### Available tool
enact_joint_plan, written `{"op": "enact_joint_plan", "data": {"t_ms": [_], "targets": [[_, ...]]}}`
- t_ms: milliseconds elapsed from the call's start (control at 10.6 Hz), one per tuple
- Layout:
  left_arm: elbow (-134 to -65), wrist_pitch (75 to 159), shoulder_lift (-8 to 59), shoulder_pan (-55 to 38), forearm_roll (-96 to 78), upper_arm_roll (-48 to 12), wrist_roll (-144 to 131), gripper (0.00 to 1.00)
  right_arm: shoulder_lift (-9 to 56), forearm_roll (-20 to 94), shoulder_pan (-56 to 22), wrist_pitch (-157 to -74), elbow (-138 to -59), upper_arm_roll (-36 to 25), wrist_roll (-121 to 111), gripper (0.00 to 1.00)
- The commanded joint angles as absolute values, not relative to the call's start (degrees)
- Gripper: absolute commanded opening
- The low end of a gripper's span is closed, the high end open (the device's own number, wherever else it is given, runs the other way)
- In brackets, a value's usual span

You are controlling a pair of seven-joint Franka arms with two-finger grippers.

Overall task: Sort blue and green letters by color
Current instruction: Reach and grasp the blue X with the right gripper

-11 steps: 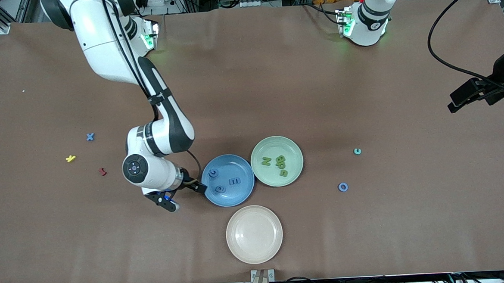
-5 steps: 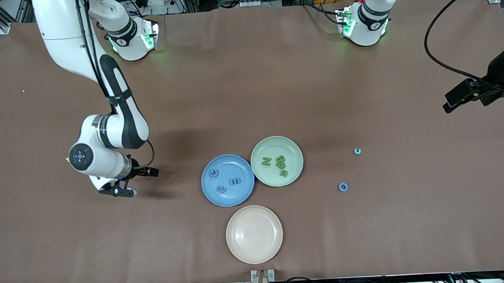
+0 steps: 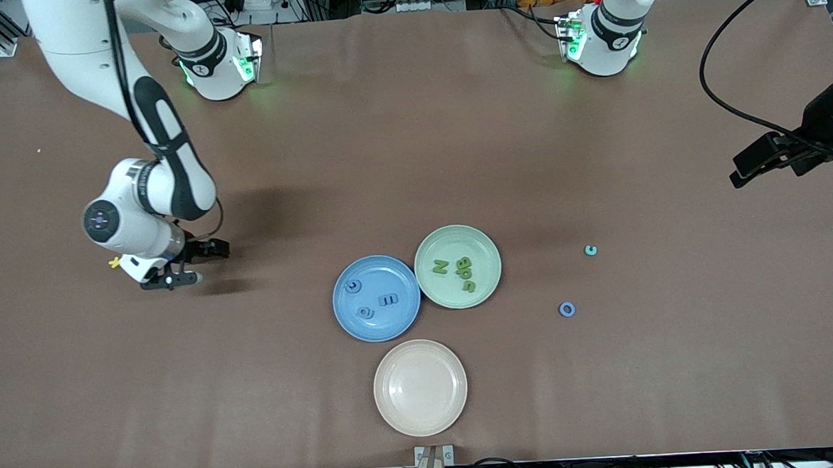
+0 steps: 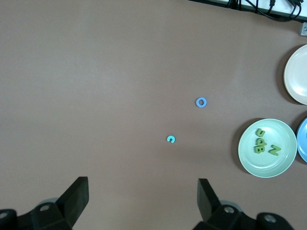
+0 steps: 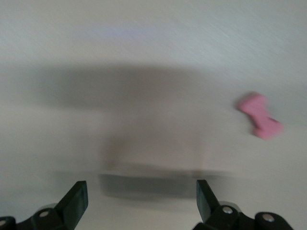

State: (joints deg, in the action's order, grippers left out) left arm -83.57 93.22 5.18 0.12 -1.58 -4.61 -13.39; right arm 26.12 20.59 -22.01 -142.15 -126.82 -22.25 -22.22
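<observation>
Yellow letter (image 3: 114,263) half-hidden under right gripper (image 3: 188,264)

Brown table (image 3: 412,156). Blue plate (image 3: 403,320): blue letters (image 3: 387,300). Pale green plate (image 3: 485,248): olive green letters (image 3: 465,273). Cream plate (image 3: 420,387). Blue ring letter (image 3: 567,309), teal letter (image 3: 590,250), yellow letter (image 3: 113,263).

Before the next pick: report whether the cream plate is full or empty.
Empty. The cream plate shows only its bare inside in the front view; no letter lies in it.
</observation>
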Motion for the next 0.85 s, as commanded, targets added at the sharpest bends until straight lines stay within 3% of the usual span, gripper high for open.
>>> {"op": "enact_joint_plan", "data": {"t_ms": [0, 470, 752], "targets": [[-84.0, 92.7, 4.6, 0.3, -2.4, -4.8, -13.8, 1.00, 22.2, 19.6, -11.7, -137.6, -129.9, -22.1, -38.4, 1.00], [-84.4, 92.5, 4.3, 0.3, -2.3, -5.3, -15.6, 1.00, 23.1, 18.8, -10.4, -136.8, -129.6, -26.6, -45.4, 1.00], [-84.6, 92.6, 4.3, 0.4, -2.3, -5.3, -15.6, 1.00, 24.8, 18.2, -10.4, -131.3, -129.5, -27.3, -43.4, 1.00]]}}
